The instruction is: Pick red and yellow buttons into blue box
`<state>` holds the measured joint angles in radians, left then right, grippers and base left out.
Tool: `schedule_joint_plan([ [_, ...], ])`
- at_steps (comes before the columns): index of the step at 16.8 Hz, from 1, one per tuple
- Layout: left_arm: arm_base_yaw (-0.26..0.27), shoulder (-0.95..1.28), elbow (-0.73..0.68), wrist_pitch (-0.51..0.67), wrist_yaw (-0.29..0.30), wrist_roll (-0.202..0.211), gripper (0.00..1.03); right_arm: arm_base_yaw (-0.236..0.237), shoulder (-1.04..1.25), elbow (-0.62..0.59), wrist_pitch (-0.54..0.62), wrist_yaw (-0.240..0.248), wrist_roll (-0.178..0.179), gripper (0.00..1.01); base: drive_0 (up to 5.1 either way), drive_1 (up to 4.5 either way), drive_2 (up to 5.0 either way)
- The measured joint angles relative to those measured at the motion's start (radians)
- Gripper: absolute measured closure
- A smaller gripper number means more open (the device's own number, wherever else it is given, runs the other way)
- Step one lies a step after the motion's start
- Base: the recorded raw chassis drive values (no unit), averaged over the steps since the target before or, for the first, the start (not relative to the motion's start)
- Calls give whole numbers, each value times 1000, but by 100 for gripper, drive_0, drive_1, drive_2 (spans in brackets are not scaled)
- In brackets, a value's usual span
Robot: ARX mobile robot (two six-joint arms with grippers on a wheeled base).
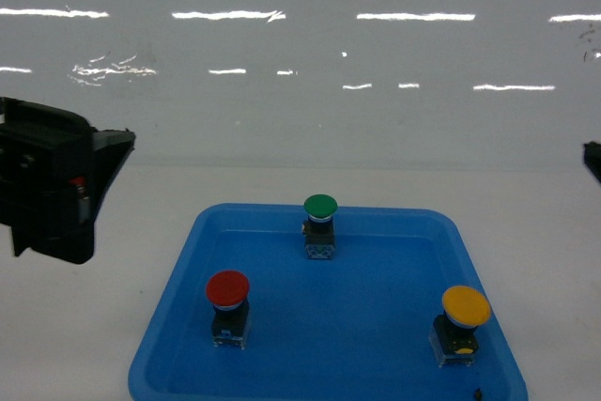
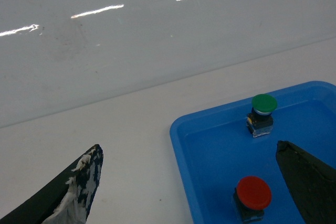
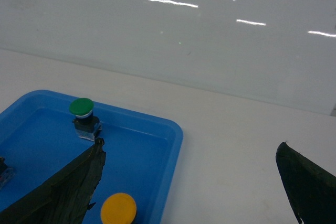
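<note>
The red button (image 1: 228, 290) stands upright at the front left of a shallow blue tray (image 1: 165, 312). The yellow button (image 1: 466, 308) stands at the tray's front right. The blue box is out of view. My left gripper (image 1: 56, 185) hovers left of the tray. In the left wrist view it (image 2: 188, 148) is open and empty, straddling the tray's left rim (image 2: 178, 145), with the red button (image 2: 253, 194) near its right finger. Only an edge of my right gripper (image 1: 593, 160) shows in the head view. Seen from the right wrist, it (image 3: 190, 144) is open and empty over the tray's right rim (image 3: 176, 142), the yellow button (image 3: 118, 209) by its left finger.
A green button (image 1: 320, 209) of the same build stands at the back middle of the tray, also seen as the green button (image 2: 263, 104) and the green button (image 3: 82, 108) from the wrists. A glossy white wall (image 1: 300, 63) rises behind the white table (image 1: 526, 204).
</note>
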<state>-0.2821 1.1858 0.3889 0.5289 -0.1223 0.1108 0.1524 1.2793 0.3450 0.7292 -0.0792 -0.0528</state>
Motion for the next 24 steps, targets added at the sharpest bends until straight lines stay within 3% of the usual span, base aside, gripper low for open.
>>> schedule_joint_plan([
  [3, 1, 7, 5, 3, -1, 3, 5, 38, 102, 42, 6, 26, -31, 3, 0, 0, 0],
  [7, 1, 7, 5, 3, -1, 3, 5, 38, 101, 43, 18, 30, -48, 3, 0, 0, 0],
  [9, 2, 6, 5, 3, -2, 3, 5, 62, 167, 48, 56, 19, -56, 3, 0, 0, 0],
  [11, 2, 6, 5, 3, -2, 3, 5, 89, 261, 84, 15, -14, -59, 3, 0, 0, 0],
  [14, 2, 6, 5, 3, -2, 3, 5, 134, 395, 206, -32, -76, -96, 3, 0, 0, 0],
  [18, 2, 6, 5, 3, -2, 3, 5, 143, 518, 277, -116, -97, -133, 3, 0, 0, 0],
  [19, 2, 6, 5, 3, -2, 3, 5, 143, 529, 282, -127, -98, -137, 3, 0, 0, 0],
  [21, 2, 6, 5, 3, -2, 3, 5, 155, 685, 343, -150, -78, -195, 3, 0, 0, 0],
  [24, 2, 7, 5, 3, -2, 3, 5, 155, 759, 402, -176, -74, -220, 3, 0, 0, 0],
])
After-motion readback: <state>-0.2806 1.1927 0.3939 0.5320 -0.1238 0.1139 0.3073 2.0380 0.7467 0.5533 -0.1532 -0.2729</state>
